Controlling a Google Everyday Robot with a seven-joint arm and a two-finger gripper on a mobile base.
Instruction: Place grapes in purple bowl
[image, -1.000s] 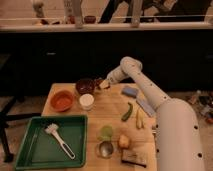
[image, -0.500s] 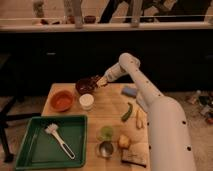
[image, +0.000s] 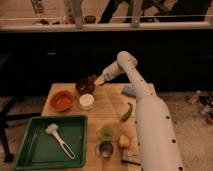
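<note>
A wooden table (image: 112, 102) is seen from above, with the white robot arm (image: 145, 107) stretched from the lower right toward the far left part of the tabletop. The gripper (image: 95, 81) is held at the right rim of the purple bowl (image: 84, 86), just above it. Whether anything is grasped by the gripper cannot be told, and the grapes cannot be made out with any certainty; only a dark patch is seen where the gripper meets the bowl. The purple bowl is placed near the far edge of the table, with the wider orange bowl (image: 62, 100) just beside it on the left and nearer the camera, and a small white cup (image: 86, 101) just in front of it. A curved green pepper (image: 127, 111) is laid further right, close to the arm, and a pale blue sponge (image: 128, 91) is seen beyond it near the far edge. A green tray (image: 30, 145) with a white brush (image: 60, 140) in it is set at the near left corner. A green cup (image: 106, 132), a metal cup (image: 105, 148) and a yellowish fruit (image: 124, 141) are grouped at the near edge.
</note>
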